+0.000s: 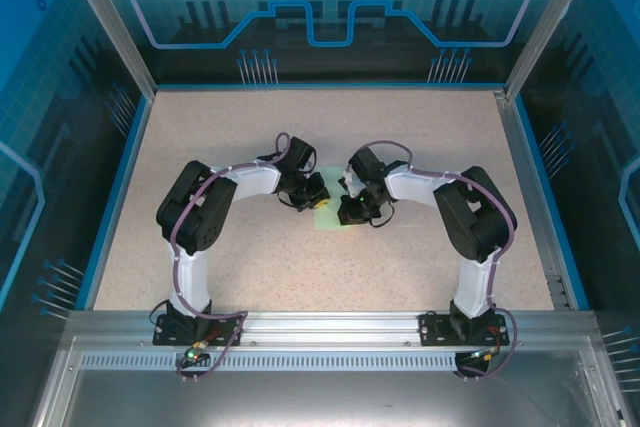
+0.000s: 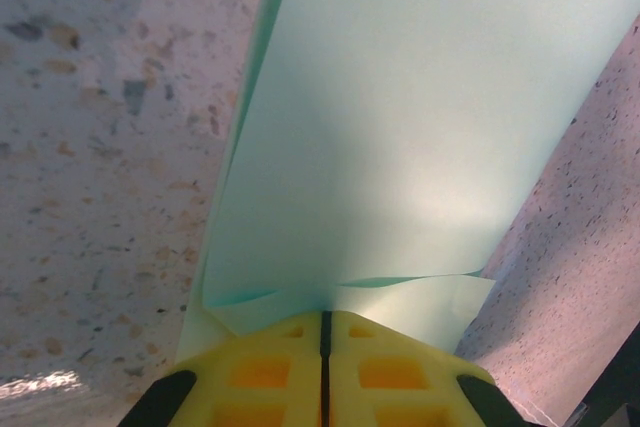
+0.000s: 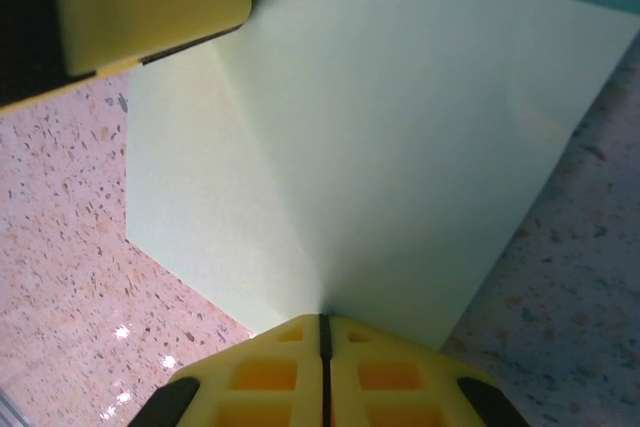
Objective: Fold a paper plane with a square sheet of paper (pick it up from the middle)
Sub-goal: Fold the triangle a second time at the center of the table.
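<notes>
Left wrist: thin creased square sheet of paper; pinched by left gripper, pressed on by right gripper.

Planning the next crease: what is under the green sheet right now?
Speckled table shows on both sides of the sheet. The patch directly beneath the paper is covered, so I cannot tell.

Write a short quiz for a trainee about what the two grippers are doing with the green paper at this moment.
1. True or false: the left gripper is shut on the sheet of paper.
2. Choose one: where on the table is the sheet? A, far left corner; B, middle, between both grippers; C, beside the arm bases.
3. Fill in: the right gripper has its jaws ___ on the sheet.
Key: 1 true; 2 B; 3 shut.
</notes>
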